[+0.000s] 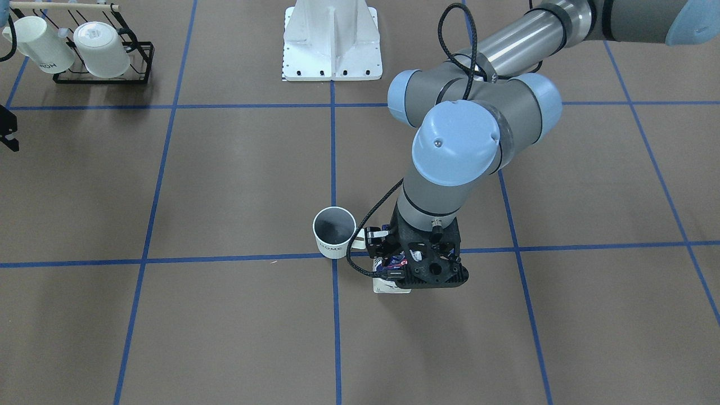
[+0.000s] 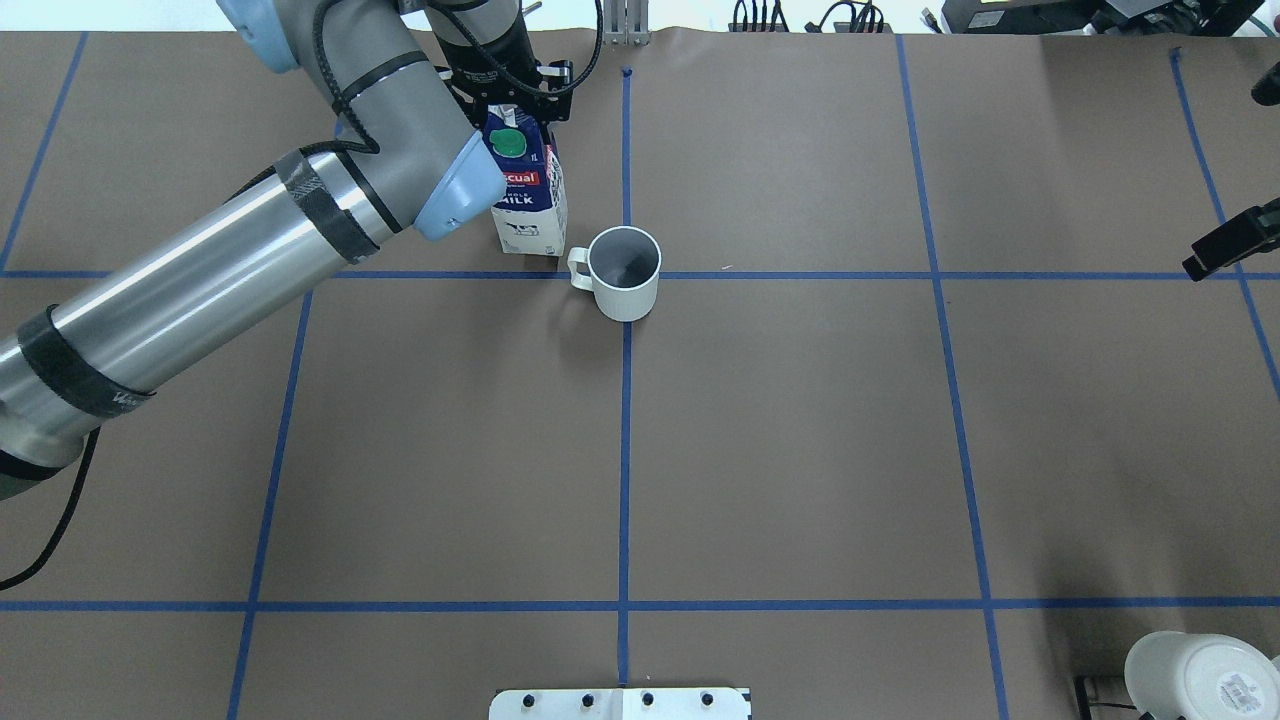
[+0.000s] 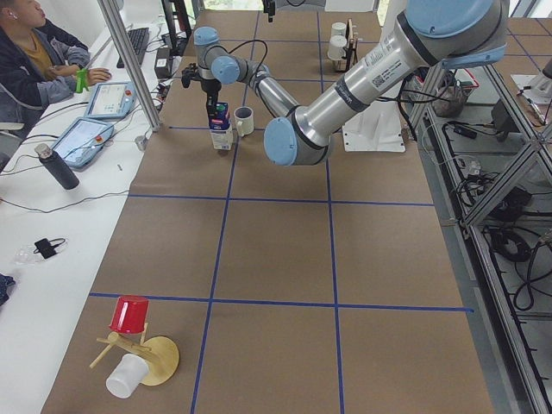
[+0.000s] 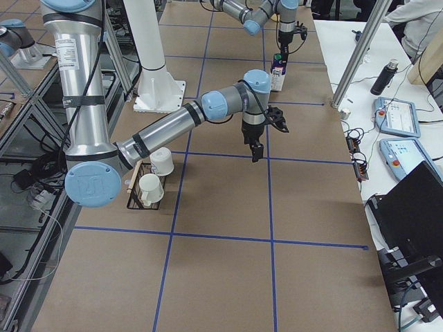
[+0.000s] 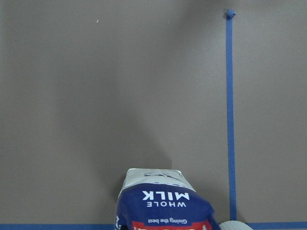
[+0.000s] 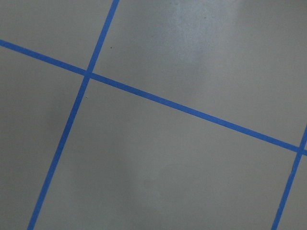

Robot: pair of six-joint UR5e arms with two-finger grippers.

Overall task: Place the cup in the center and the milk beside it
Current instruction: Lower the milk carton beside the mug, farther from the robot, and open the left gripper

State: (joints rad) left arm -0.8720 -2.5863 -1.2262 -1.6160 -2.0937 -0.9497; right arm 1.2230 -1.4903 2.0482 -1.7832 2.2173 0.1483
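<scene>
Where the table (image 2: 800,450) ends on the left, a wooden stand (image 3: 160,362) carries a red beaker (image 3: 129,314) and a white beaker (image 3: 127,377), well apart from the work. In the overhead view the left arm (image 2: 200,290) enters from the left, and its blue-capped joint covers the left edge of the milk (image 2: 530,205). The left claw (image 2: 515,105) sits on the milk's top. From the front it hides much of the carton. Whether the jaws pinch the top or stand slack cannot be told. The milk stands upright directly below the claw, on the far side of a blue tape line (image 2: 800,275). Just to its right the cup (image 2: 625,275) stands upright on a tape crossing, with its handle turned toward the milk. Whether the two touch cannot be told. Further right, the right claw (image 4: 255,152) hangs above the tape grid, well apart from both, and how its jaws stand cannot be told. At the near right a black rack (image 1: 140,56) holds two white mugs (image 1: 104,50). The white base (image 1: 332,45) sits at the near edge, in line with the cup.
</scene>
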